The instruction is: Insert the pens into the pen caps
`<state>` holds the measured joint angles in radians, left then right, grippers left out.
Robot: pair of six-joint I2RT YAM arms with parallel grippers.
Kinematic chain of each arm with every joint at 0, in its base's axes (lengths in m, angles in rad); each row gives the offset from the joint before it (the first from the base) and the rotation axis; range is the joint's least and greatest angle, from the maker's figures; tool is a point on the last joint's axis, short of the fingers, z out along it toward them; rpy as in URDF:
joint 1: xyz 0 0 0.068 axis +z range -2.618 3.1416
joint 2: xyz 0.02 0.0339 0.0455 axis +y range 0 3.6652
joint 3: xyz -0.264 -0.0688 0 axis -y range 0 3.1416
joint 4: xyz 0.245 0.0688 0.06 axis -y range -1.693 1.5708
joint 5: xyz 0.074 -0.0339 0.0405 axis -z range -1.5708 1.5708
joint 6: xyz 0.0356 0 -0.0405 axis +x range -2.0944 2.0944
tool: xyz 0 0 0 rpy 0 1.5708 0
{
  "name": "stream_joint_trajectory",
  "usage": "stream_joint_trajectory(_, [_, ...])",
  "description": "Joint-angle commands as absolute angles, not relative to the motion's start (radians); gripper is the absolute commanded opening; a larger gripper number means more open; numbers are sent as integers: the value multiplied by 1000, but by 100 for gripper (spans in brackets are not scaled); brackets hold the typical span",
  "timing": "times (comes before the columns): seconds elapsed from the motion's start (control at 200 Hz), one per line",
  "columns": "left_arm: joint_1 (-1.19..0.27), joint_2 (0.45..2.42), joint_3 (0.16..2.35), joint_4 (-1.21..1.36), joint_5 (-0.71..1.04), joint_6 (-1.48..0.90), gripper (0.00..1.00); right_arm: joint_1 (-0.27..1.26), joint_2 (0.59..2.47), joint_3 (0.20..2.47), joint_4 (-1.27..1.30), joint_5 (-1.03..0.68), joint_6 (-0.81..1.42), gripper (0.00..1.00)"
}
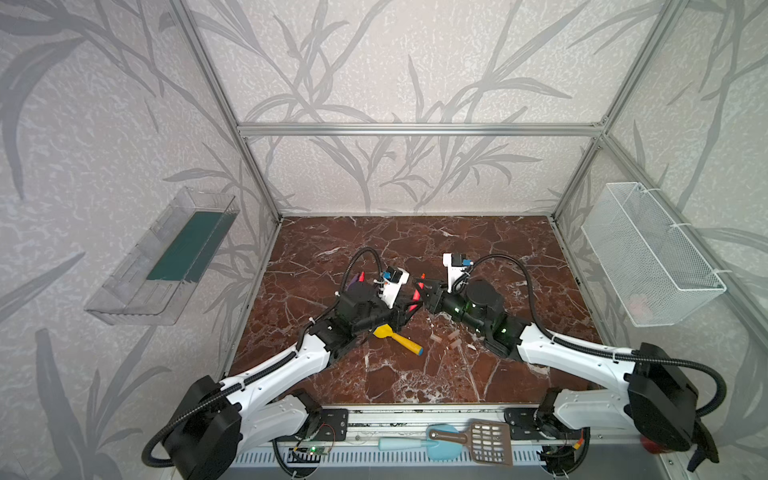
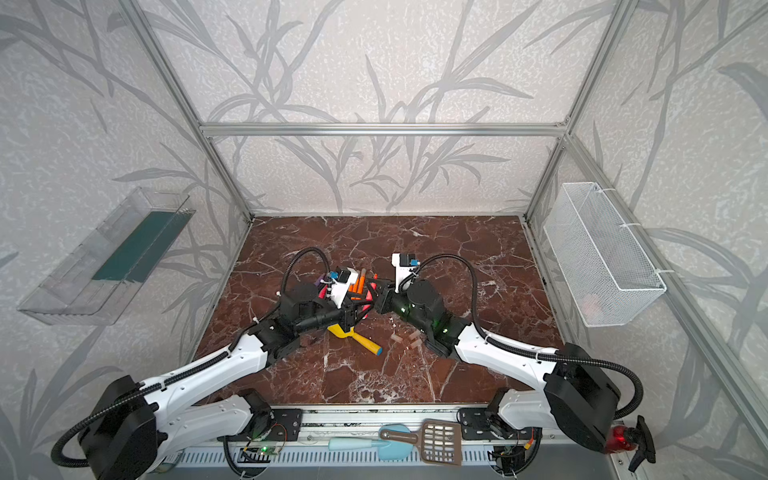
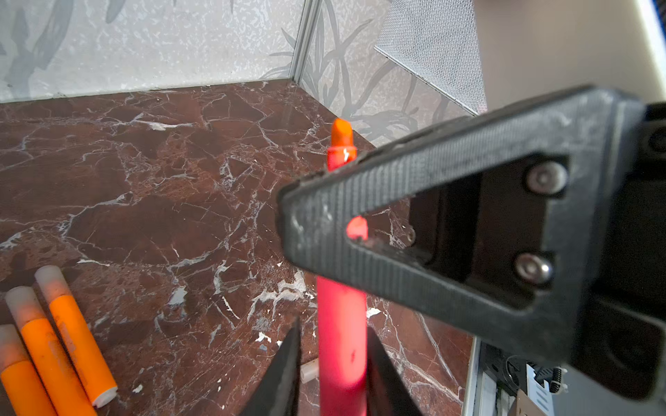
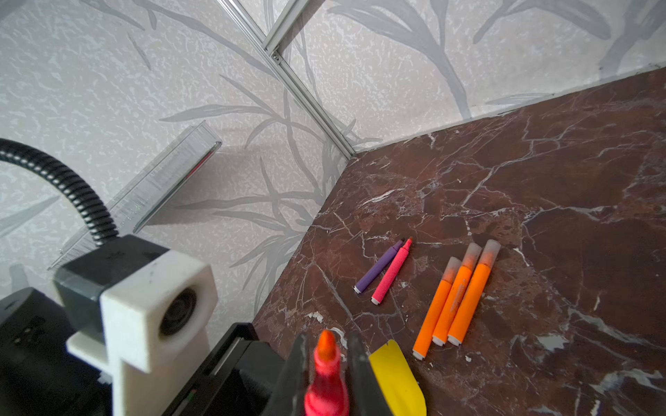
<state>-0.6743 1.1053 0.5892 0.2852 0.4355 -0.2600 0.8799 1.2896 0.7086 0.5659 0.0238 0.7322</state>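
A pinkish-red pen [image 3: 340,342] with an orange tip is held above the table between both arms. My right gripper [image 4: 327,336] is shut on it near the tip. My left gripper [image 3: 333,326] stands around its barrel, one finger touching and a small gap at the other. In both top views the grippers meet mid-table [image 1: 417,299]. Three orange pens [image 4: 456,299] lie side by side wearing translucent pen caps. A purple pen [image 4: 378,266] and a pink pen [image 4: 391,272] lie uncapped. Loose pen caps [image 1: 446,340] lie in front of the right arm.
A yellow toy shovel [image 1: 397,337] with a blue-ended handle lies just in front of the left gripper. A wire basket [image 1: 652,253] hangs on the right wall, a clear tray [image 1: 166,257] on the left. Scoops [image 1: 457,442] rest on the front rail.
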Motion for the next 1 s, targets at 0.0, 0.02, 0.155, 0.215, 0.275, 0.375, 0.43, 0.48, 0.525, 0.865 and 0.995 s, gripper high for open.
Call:
stream_joint_trajectory(0.0, [-679, 1109, 622, 305, 430, -247, 26, 884, 1288, 698, 626, 21, 754, 0])
stream_joint_trajectory(0.02, [-679, 1109, 622, 304, 431, -247, 25, 885, 1288, 698, 631, 21, 755, 0])
stream_joint_trajectory(0.155, [-680, 1122, 626, 307, 438, -249, 25, 885, 1283, 681, 653, 27, 762, 0])
stream_joint_trajectory(0.215, [-681, 1127, 627, 307, 437, -250, 21, 885, 1282, 680, 650, 31, 761, 0])
stream_joint_trajectory(0.275, [-680, 1127, 629, 307, 436, -251, 11, 884, 1282, 680, 647, 32, 761, 0])
stream_joint_trajectory(0.375, [-682, 1117, 626, 301, 411, -255, 0, 884, 1282, 681, 646, 32, 757, 0])
stream_joint_trajectory(0.43, [-682, 1110, 622, 301, 383, -262, 0, 885, 1281, 681, 646, 35, 749, 13])
stream_joint_trajectory(0.48, [-680, 1105, 621, 295, 361, -270, 0, 885, 1276, 678, 646, 42, 740, 31])
stream_joint_trajectory(0.525, [-679, 1101, 620, 289, 335, -277, 0, 885, 1266, 674, 643, 53, 732, 46])
stream_joint_trajectory(0.865, [-588, 1008, 580, 212, 65, -370, 0, 888, 1013, 658, 98, 176, 690, 69])
stream_joint_trajectory(0.995, [-587, 972, 560, 184, -53, -376, 0, 890, 914, 575, -50, 212, 716, 69])
